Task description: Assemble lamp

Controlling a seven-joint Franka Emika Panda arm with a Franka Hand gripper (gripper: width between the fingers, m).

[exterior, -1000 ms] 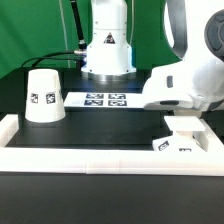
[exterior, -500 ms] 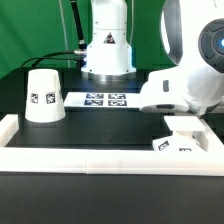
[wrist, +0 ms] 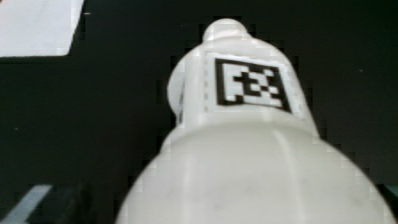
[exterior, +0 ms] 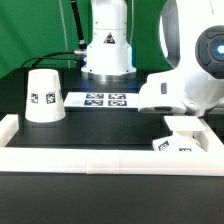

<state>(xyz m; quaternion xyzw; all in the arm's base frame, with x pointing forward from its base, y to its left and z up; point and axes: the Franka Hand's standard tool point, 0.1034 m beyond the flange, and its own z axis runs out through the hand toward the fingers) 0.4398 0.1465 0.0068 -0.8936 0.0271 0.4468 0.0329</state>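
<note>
The arm [exterior: 185, 85] covers the tool in the exterior view, and the wrist view shows no fingers clearly, but it is wide open. I cannot tell whether it holds anything.

Right in front of the wrist camera, the bulb [wrist: 240, 130] fills most of that view. It is white, with a wide rounded body that narrows to a neck carrying a square tag, and the black desk [exterior: 100, 135] lies behind it. The exterior view does not show the bulb.

It looks like hard, smooth plastic, so probably light and stiff, and likely to slip on its curves. The wide body seems the surer place to pinch, since fingers could slide off the tapering neck.

In the exterior view, the flat square base [exterior: 178, 142] lies at about four o'clock, below the arm. The marker board [exterior: 105, 100] lies near the middle, toward twelve. The shade [exterior: 42, 95] stands at about nine o'clock, well apart from the base. It is the only cup-shaped part and stands mouth down, so whatever is under it is hidden. A low white rail [exterior: 100, 160] runs along six o'clock.
</note>
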